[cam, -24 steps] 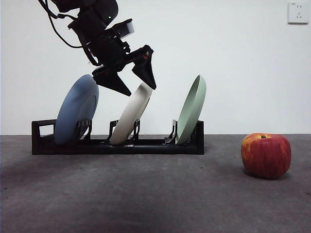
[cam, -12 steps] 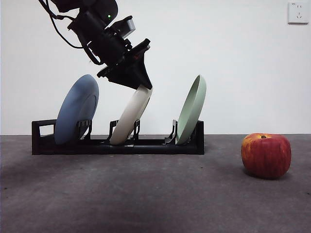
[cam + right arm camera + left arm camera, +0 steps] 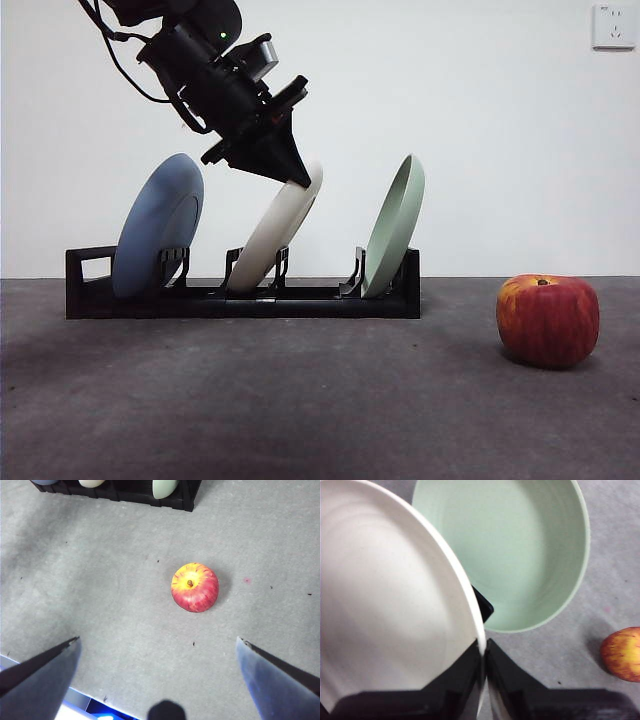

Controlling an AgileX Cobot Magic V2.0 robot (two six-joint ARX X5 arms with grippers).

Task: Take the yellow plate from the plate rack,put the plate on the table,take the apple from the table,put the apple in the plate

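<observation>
The yellow plate (image 3: 280,230) leans in the middle slot of the black plate rack (image 3: 300,301), cream-coloured, its upper rim tipped toward the right. My left gripper (image 3: 293,172) comes down from the upper left and is shut on that upper rim. The left wrist view shows both jaws pinching the yellow plate's (image 3: 395,605) edge. The red apple (image 3: 547,320) sits on the table (image 3: 300,410) at the right, well apart from the rack. Out of the front view, my right gripper (image 3: 158,639) hangs open and holds nothing.
A blue plate (image 3: 158,225) stands in the rack's left slot and a pale green plate (image 3: 395,225) in its right slot, close beside the held plate. A white wall with a socket (image 3: 612,25) is behind.
The left gripper's jaws, open around the plate's rim a second ago, have shut on it. Since then the plate has tipped and risen slightly to the right. The apple has not moved.
</observation>
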